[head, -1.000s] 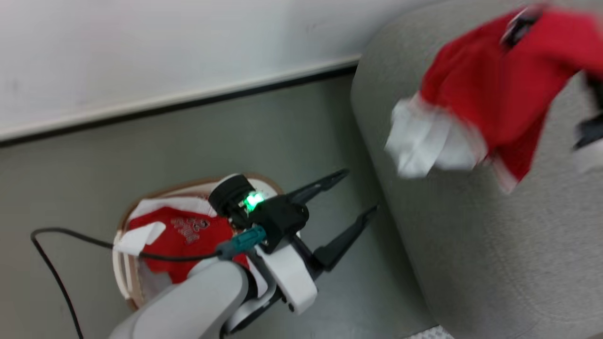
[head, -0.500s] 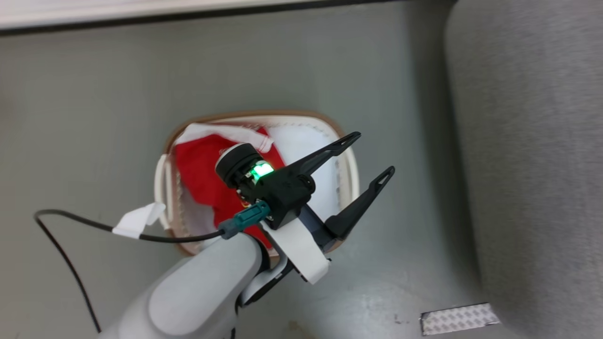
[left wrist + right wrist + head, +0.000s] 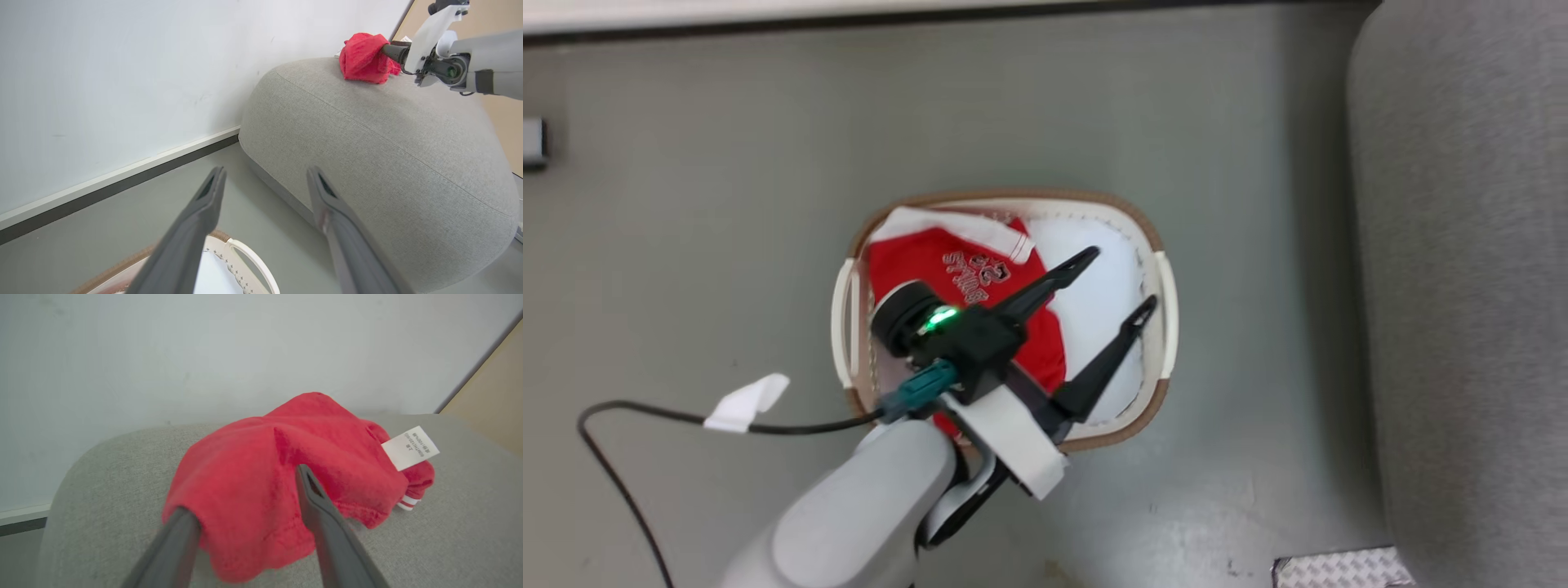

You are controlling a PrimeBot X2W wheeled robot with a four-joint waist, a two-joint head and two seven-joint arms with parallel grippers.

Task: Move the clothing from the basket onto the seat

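Observation:
A red garment (image 3: pixel 964 278) with white lettering and white trim lies in the left half of the cream basket (image 3: pixel 1005 198); the basket's white bottom shows on the right. My left gripper (image 3: pixel 1119 282) hangs open above the basket's right half, holding nothing; in the left wrist view its fingers (image 3: pixel 265 171) point towards the grey sofa (image 3: pixel 388 155). Another red garment (image 3: pixel 265 477) with a white label (image 3: pixel 410 448) lies bunched on top of the sofa (image 3: pixel 470 522). My right gripper (image 3: pixel 243 490) is open with its fingers spread around that cloth, the left tip hidden under it.
The basket stands on the grey-green floor (image 3: pixel 686 245), a short gap left of the sofa (image 3: pixel 1462 286). A black cable with a white tape tag (image 3: pixel 745 403) trails from my left arm. A dark baseboard (image 3: pixel 849 16) runs along the wall. A metal plate (image 3: pixel 1339 567) lies by the sofa's foot.
The head camera has swung from the sofa down to the basket. My left gripper has moved from beside the basket to above its inside, still open.

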